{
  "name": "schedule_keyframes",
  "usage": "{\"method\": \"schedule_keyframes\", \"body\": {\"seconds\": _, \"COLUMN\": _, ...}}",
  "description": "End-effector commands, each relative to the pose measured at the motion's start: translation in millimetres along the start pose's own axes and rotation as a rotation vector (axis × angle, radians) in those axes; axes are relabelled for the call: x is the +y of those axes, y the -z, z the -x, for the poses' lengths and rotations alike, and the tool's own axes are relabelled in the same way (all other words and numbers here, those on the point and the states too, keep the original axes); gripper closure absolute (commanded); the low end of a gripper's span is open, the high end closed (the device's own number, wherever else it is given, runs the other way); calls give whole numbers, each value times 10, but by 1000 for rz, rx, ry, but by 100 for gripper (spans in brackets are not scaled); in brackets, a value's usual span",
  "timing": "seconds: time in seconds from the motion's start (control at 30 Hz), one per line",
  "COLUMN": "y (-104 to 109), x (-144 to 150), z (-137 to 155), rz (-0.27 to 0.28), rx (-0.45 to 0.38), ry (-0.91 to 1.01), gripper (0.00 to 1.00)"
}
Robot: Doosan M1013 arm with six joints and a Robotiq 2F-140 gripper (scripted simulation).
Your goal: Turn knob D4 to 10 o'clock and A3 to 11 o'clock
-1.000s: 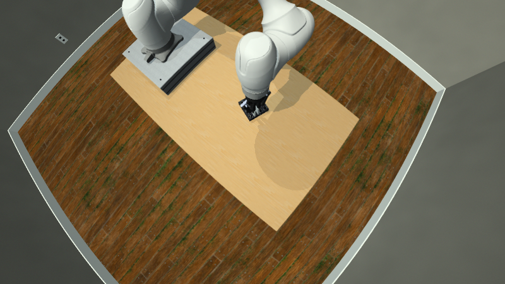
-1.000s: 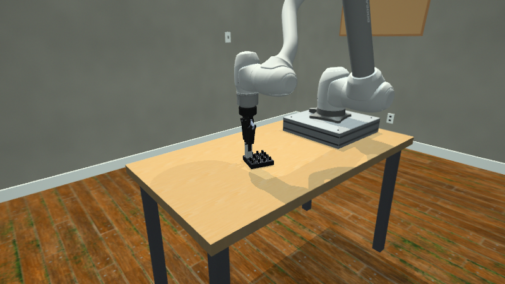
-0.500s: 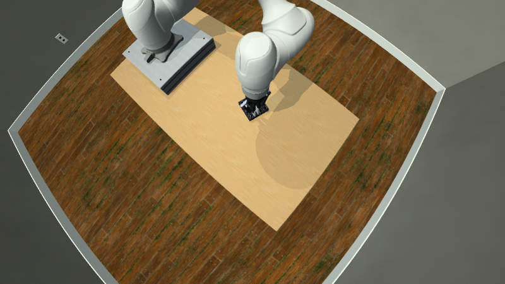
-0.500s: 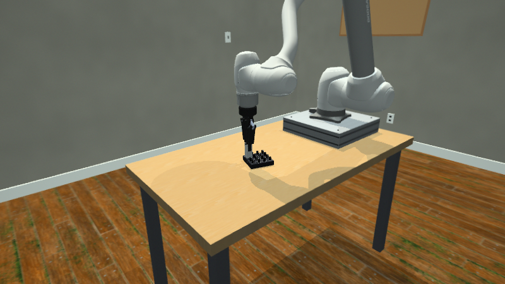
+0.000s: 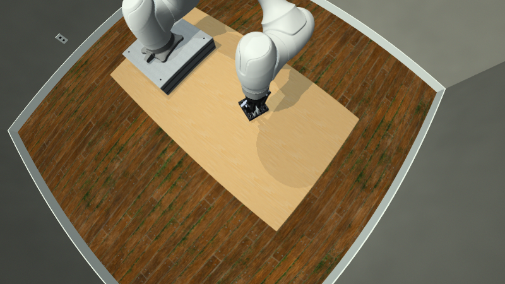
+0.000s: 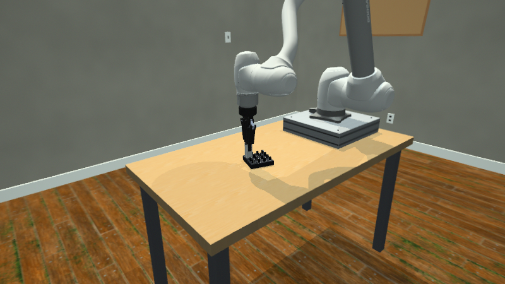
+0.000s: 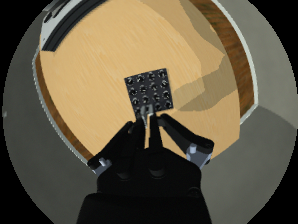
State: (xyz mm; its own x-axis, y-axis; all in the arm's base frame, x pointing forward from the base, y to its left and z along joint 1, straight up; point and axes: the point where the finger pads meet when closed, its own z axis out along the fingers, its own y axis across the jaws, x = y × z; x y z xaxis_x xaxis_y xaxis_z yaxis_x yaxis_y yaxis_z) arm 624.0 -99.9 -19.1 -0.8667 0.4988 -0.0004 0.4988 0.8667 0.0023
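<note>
You see the knob box (image 6: 259, 159) standing mid-bench (image 6: 197, 190), well clear of the arm's base plate (image 6: 331, 128); the end effector (image 6: 249, 154) points straight down at 1 edge knob, fingers clenched on it; which knob, you cannot tell.

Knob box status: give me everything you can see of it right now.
The knob box is a small, flat, square black block with a grid of short dark knobs, standing level on the wooden table near its middle. The end effector, pointing straight down, is closed on a knob at the box's edge. Labels, marks and knob lines are too small to read.
</note>
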Motion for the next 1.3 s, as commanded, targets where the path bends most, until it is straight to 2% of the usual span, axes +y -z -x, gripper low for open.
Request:
{"method": "schedule_keyframes", "body": {"seconds": 0.0, "y": 1, "x": 0, "z": 0, "rz": 0, "rx": 0, "ry": 9, "gripper": 95}}
{"method": "schedule_keyframes", "body": {"seconds": 0.33, "y": 1, "x": 0, "z": 0, "rz": 0, "rx": 0, "ry": 58, "gripper": 95}}
{"method": "schedule_keyframes", "body": {"seconds": 0.8, "y": 1, "x": 0, "z": 0, "rz": 0, "rx": 0, "ry": 220, "gripper": 95}}
{"method": "schedule_keyframes", "body": {"seconds": 1.27, "y": 1, "x": 0, "z": 0, "rz": 0, "rx": 0, "ry": 529, "gripper": 95}}
